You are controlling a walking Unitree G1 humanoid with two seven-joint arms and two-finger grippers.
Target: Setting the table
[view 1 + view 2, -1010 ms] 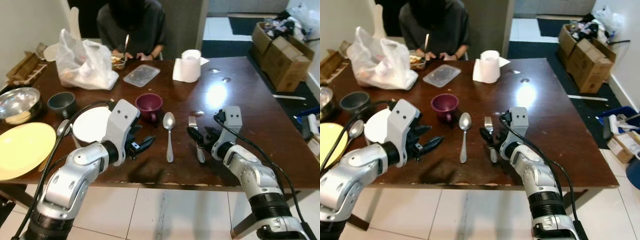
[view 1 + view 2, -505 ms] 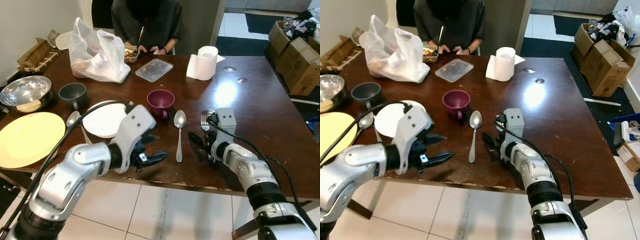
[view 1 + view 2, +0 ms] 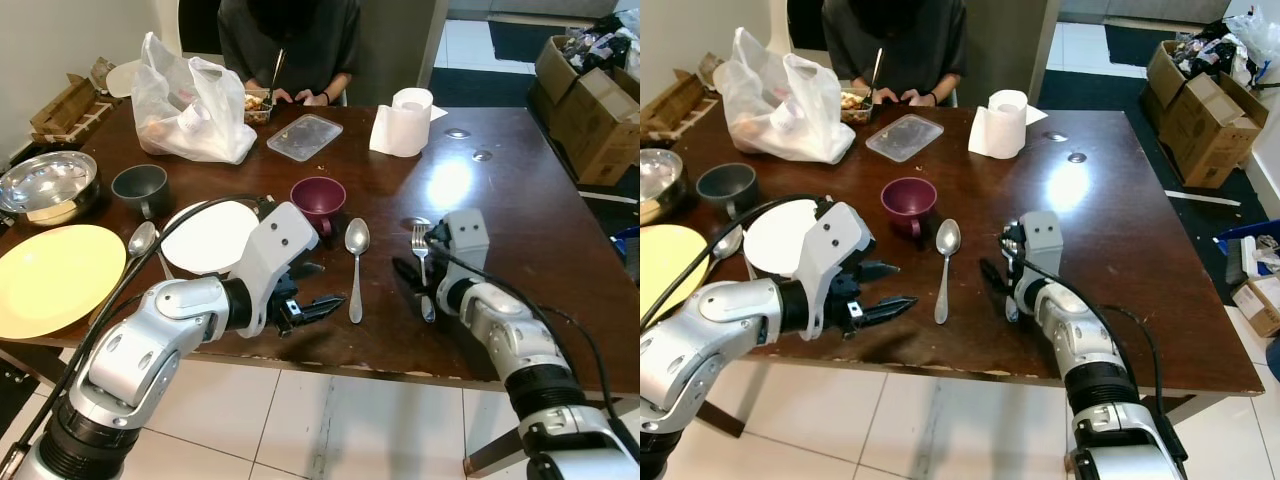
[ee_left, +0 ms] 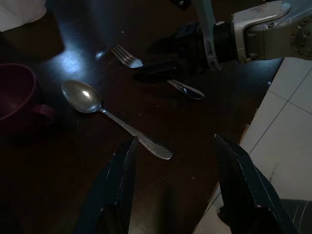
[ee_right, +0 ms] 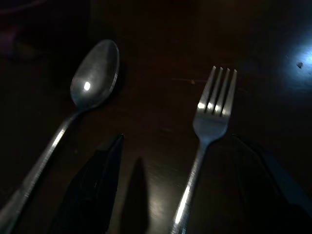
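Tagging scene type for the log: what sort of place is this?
Likely a home dining area: a dark wooden table with plates, a spoon and fork, a person eating opposite, cardboard boxes on the floor.

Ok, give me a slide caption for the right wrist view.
Right gripper open astride a fork lying flat on the dark table, spoon alongside.
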